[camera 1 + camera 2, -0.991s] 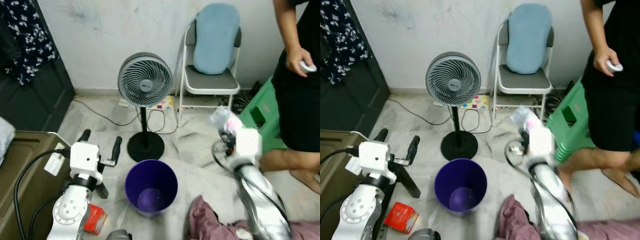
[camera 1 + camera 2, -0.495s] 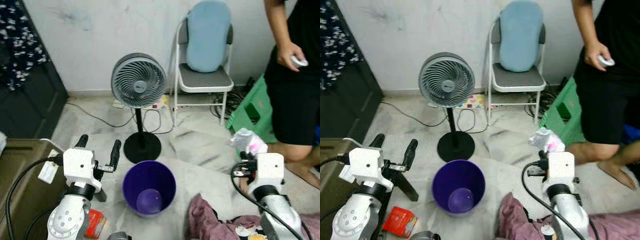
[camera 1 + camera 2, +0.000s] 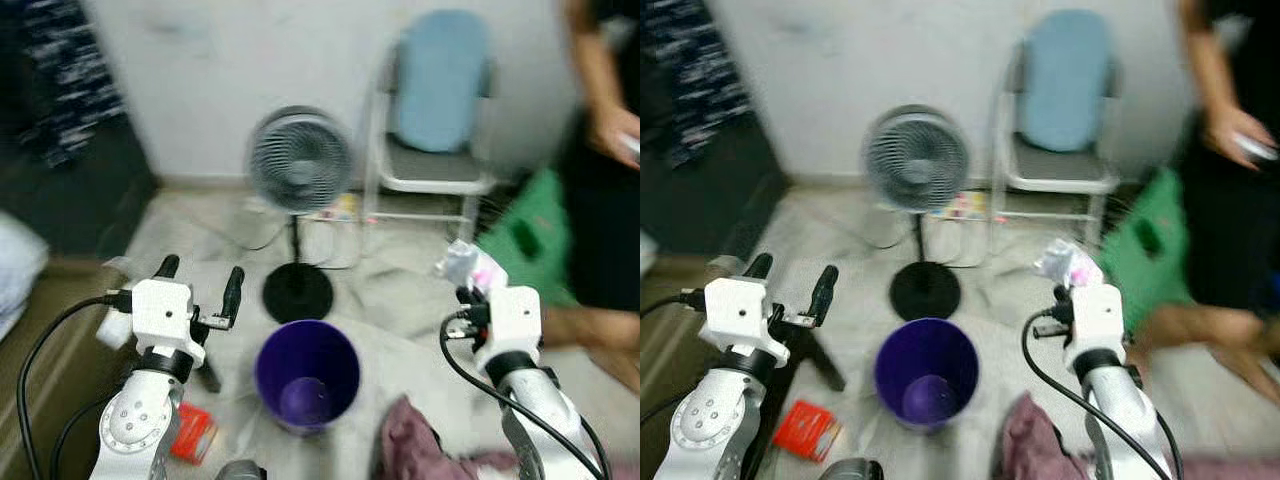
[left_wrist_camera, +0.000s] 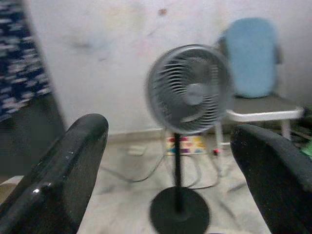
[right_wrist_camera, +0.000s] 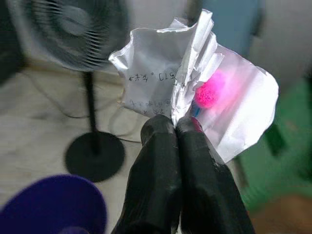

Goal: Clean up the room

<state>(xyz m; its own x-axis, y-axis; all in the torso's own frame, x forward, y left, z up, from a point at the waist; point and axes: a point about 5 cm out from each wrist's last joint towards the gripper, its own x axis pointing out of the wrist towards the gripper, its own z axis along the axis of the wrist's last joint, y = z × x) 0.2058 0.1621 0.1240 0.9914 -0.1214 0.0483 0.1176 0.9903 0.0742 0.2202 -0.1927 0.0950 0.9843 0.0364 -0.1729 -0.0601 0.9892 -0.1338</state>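
Soft, even indoor light with no glare; all views are motion-blurred, with only the near arms fairly crisp.

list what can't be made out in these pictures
- Writing on the crumpled wrapper pinched in the right gripper: too small and creased, right wrist view.
- Object in the person's hand: motion blur, eye views.
- Inside bottom of the purple bin: blurred.
- Red packet: label unreadable, partly behind the left arm.
- Pink cloth: cut off by the lower edge.
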